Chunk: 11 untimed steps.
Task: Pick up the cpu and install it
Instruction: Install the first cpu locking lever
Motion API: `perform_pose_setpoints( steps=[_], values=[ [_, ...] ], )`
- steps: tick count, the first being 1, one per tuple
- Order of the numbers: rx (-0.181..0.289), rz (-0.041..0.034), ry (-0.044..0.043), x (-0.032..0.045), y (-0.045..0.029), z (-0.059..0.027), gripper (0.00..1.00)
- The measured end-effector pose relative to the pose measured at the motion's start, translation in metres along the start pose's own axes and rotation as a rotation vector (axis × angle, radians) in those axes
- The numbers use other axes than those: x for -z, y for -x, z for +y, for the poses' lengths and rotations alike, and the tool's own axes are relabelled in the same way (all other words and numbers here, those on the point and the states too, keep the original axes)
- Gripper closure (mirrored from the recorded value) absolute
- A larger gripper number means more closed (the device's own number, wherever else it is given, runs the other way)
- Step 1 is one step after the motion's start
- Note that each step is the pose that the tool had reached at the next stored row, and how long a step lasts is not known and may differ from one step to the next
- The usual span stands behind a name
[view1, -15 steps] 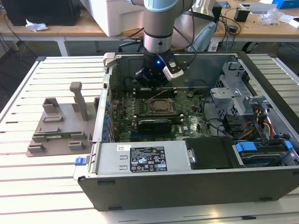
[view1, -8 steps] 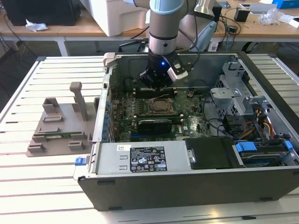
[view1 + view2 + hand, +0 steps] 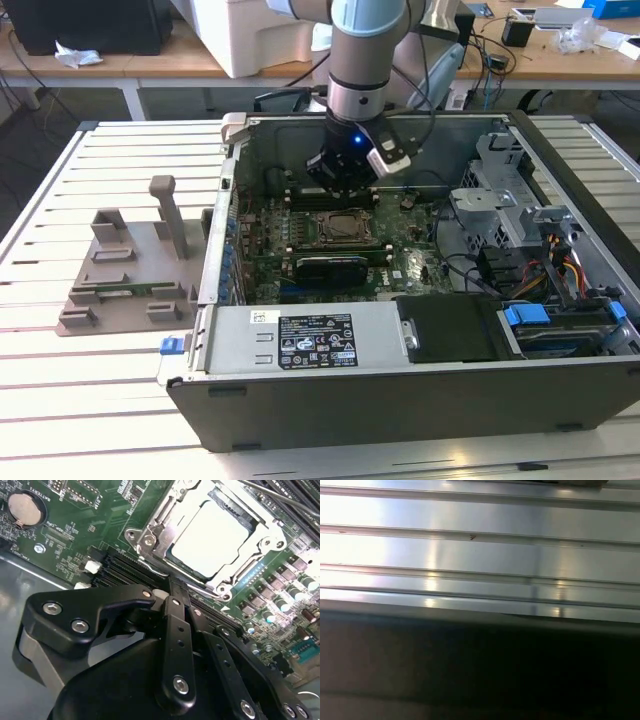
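The cpu [image 3: 215, 539], a flat square chip with a bright silvery top, lies in its socket on the green motherboard [image 3: 80, 535], with the metal retention frame [image 3: 150, 540] around it. In the exterior view the socket [image 3: 333, 228] sits mid-board inside the open computer case [image 3: 300, 345]. My gripper [image 3: 345, 182] hangs over the board just behind the socket. In the second wrist view its black fingers [image 3: 175, 615] lie close together, with nothing between them, and point at the dark memory slots [image 3: 120, 570] beside the socket.
A black card [image 3: 330, 266] stands in front of the socket. Drive cages and cables [image 3: 540, 250] occupy the case at the exterior view's right. A grey parts holder [image 3: 130, 270] sits on the slatted table [image 3: 470, 555] at that view's left.
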<state>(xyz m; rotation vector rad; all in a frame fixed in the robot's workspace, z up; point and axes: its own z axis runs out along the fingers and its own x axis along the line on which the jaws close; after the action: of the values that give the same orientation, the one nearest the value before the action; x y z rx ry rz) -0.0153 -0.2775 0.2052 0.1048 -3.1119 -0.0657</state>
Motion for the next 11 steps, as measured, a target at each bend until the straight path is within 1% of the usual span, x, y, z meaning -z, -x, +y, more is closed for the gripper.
perform_pose_setpoints(
  steps=[2, 6, 8, 11],
  values=[
    [0.000, 0.0000, 0.0008, -0.0007, 0.0024, -0.0002, 0.89],
    [0.000, 0.0003, 0.0016, -0.0016, 0.0044, -0.0004, 0.89],
    [0.000, 0.0006, 0.0036, -0.0039, 0.0061, -0.0006, 0.89],
    [0.001, 0.0003, 0.0039, -0.0043, 0.0064, 0.0008, 0.89]
  ],
)
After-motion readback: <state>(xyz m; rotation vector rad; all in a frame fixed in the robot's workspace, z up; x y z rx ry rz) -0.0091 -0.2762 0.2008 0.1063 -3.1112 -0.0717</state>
